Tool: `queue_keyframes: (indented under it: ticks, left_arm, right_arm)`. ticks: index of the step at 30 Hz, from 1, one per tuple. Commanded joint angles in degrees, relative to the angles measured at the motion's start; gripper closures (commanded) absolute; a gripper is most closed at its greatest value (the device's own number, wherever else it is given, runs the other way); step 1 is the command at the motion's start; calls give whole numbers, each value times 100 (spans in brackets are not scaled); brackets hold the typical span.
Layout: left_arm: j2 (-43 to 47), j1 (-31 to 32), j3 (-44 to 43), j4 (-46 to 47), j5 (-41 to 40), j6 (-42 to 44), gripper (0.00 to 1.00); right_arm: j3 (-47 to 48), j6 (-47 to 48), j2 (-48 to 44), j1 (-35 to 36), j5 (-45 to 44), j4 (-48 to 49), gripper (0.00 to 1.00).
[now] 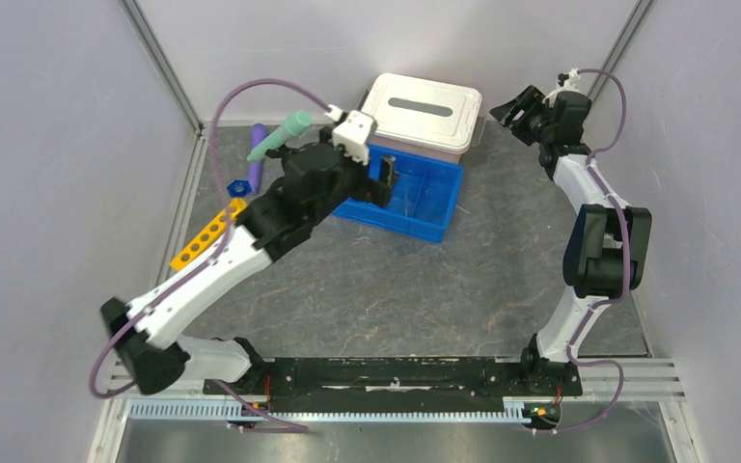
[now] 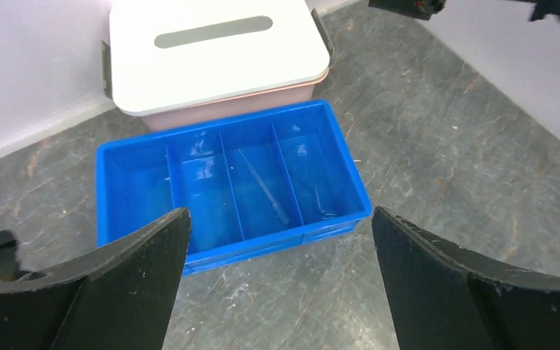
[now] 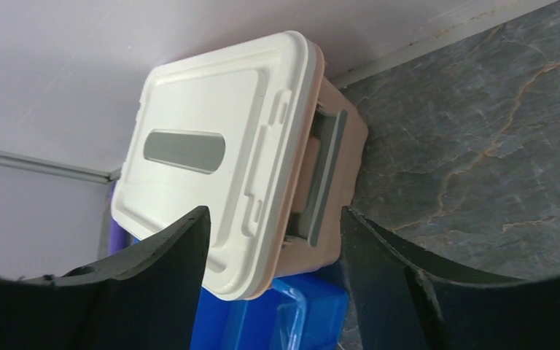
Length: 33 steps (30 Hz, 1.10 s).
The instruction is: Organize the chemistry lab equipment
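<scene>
Thin rod (image 2: 262, 186) in blue tray (image 2: 100, 193), beyond wide-open left pincer (image 2: 278, 215), right pincer (image 3: 275, 213) open

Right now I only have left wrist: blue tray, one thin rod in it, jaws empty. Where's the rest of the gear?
Observer: Left of the tray, near the far-left corner. A mint-green tube lies across a purple tube.
Operator: Rack?
Observer: The yellow holed rack lies flat by the left wall, partly hidden by the left arm. A small blue piece sits just beyond its far end.
Operator: Right arm busy?
Observer: No. The right gripper is open and holds nothing. It points at the grey latch on the pink bin.
</scene>
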<state>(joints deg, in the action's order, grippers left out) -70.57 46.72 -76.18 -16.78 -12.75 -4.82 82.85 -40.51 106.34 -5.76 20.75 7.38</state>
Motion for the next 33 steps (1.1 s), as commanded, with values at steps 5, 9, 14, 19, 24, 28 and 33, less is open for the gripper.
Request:
queue_keyframes:
  ticks: [5,9,14,19,24,28,33]
  left_arm:
    - [-1958,-219,-1071,993,-169,-628,3]
    - [-3130,-623,-1888,1064,-15,-1138,9]
    - [-4135,-942,-2558,1542,692,-1375,14]
    - [-4820,-1035,-3136,1623,1113,-1209,15]
    - [-5412,-1153,-3510,1639,1239,-1266,17]
    - [-5784,-1214,-3669,1612,1388,-1291,18]
    - [-6067,-1226,-3659,1616,1673,-1293,19]
  right_arm:
    - [-59,638,-44,49,130,277,28]
    - [-311,224,64,62,428,1009,27]
    - [-349,117,267,218,348,1332,26]
    - [-406,94,395,311,272,1511,24]
    - [-458,104,525,421,112,1594,24]
    - [-455,124,605,469,-70,1640,25]
    - [-135,380,850,501,-221,1347,23]
